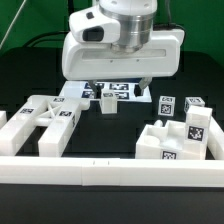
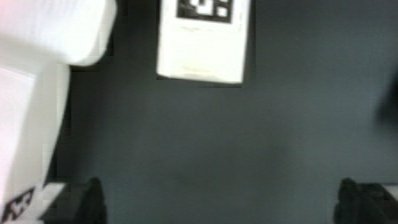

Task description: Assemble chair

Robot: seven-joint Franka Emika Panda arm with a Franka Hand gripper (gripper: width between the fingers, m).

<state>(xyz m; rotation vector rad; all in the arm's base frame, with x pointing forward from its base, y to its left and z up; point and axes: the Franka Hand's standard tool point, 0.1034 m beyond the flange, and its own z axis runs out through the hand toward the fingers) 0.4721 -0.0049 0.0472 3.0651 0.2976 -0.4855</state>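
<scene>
My gripper hangs over the back middle of the table, open and empty. In the wrist view its two dark fingertips stand wide apart over bare dark table, and its midpoint has nothing in it. A small white leg bar with a tag stands just below the gripper and shows ahead of the jaws in the wrist view. The X-braced frame lies at the exterior view's left. The slotted seat block sits at the right, with two tagged leg bars behind it.
The marker board lies flat behind the gripper. A long white border rail runs along the front. A large white shape fills one side of the wrist view; I cannot tell which part it is.
</scene>
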